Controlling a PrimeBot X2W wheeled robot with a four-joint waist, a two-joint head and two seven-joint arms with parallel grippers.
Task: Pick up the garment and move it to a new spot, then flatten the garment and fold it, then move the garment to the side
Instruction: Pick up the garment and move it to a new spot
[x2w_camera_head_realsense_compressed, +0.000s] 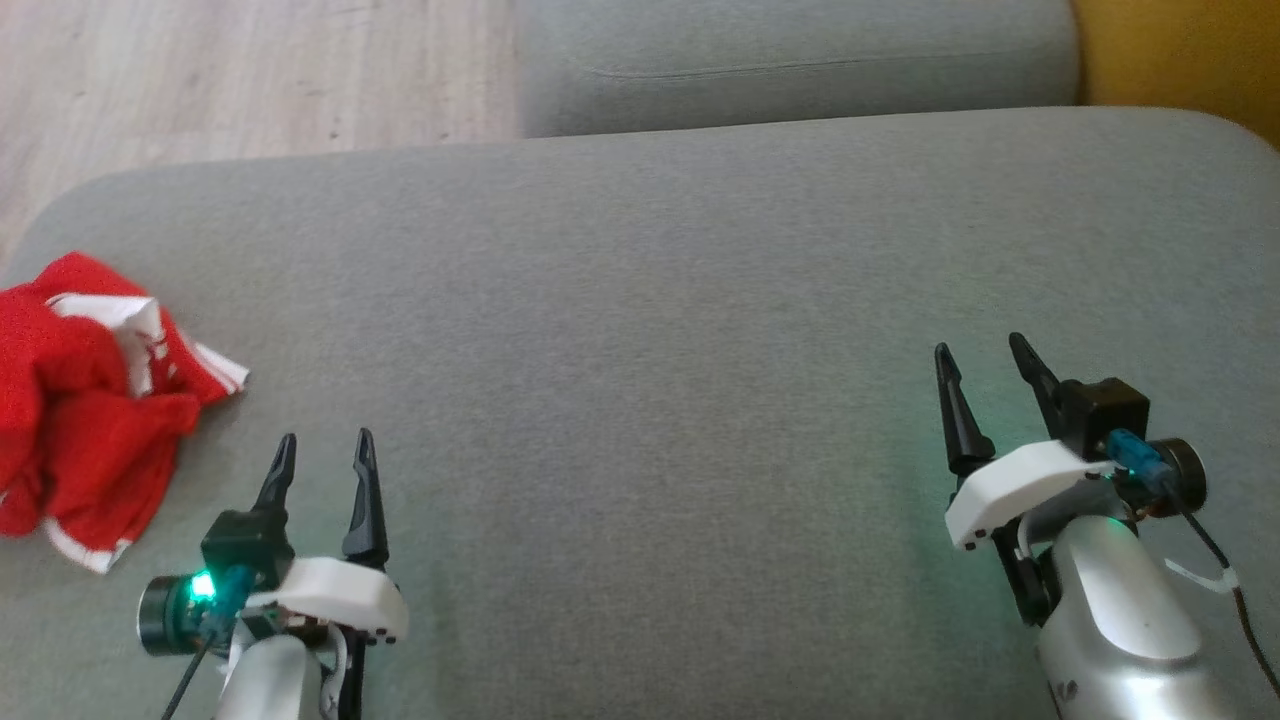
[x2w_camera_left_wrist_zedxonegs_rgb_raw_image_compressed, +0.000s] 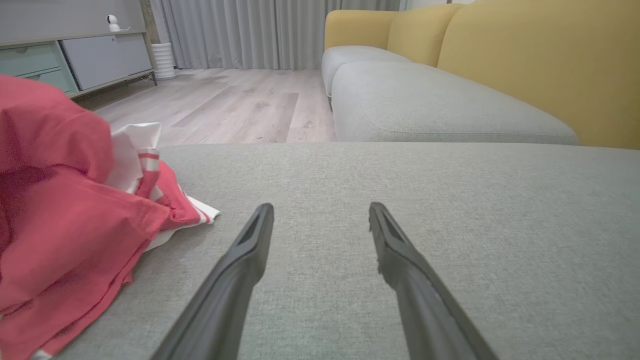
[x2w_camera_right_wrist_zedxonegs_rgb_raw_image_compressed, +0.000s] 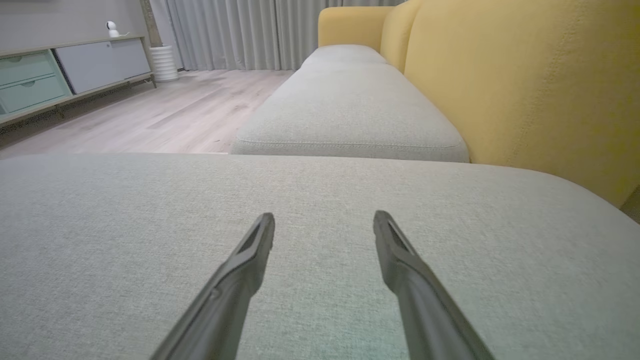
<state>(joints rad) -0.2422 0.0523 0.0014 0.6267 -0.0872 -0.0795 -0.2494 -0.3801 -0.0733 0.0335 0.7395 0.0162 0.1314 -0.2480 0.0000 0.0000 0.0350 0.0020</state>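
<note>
A crumpled red garment (x2w_camera_head_realsense_compressed: 85, 410) with white striped trim lies bunched at the left edge of the grey sofa cushion (x2w_camera_head_realsense_compressed: 650, 300). In the left wrist view the garment (x2w_camera_left_wrist_zedxonegs_rgb_raw_image_compressed: 65, 220) fills the left side, just left of the fingers. My left gripper (x2w_camera_head_realsense_compressed: 326, 447) hovers open a little to the right of the garment, holding nothing. My right gripper (x2w_camera_head_realsense_compressed: 981, 353) stands open far to the right over bare cushion, also with nothing between its fingers. The same open fingers show low over the cushion for the left gripper (x2w_camera_left_wrist_zedxonegs_rgb_raw_image_compressed: 321, 210) and the right gripper (x2w_camera_right_wrist_zedxonegs_rgb_raw_image_compressed: 324, 217).
A second grey seat cushion (x2w_camera_head_realsense_compressed: 790, 60) lies beyond the one in front. The yellow sofa back (x2w_camera_right_wrist_zedxonegs_rgb_raw_image_compressed: 525, 85) rises on the right. Wooden floor (x2w_camera_head_realsense_compressed: 240, 70) spreads at the far left, with a low cabinet (x2w_camera_left_wrist_zedxonegs_rgb_raw_image_compressed: 75, 60) and grey curtains (x2w_camera_left_wrist_zedxonegs_rgb_raw_image_compressed: 240, 30) behind it.
</note>
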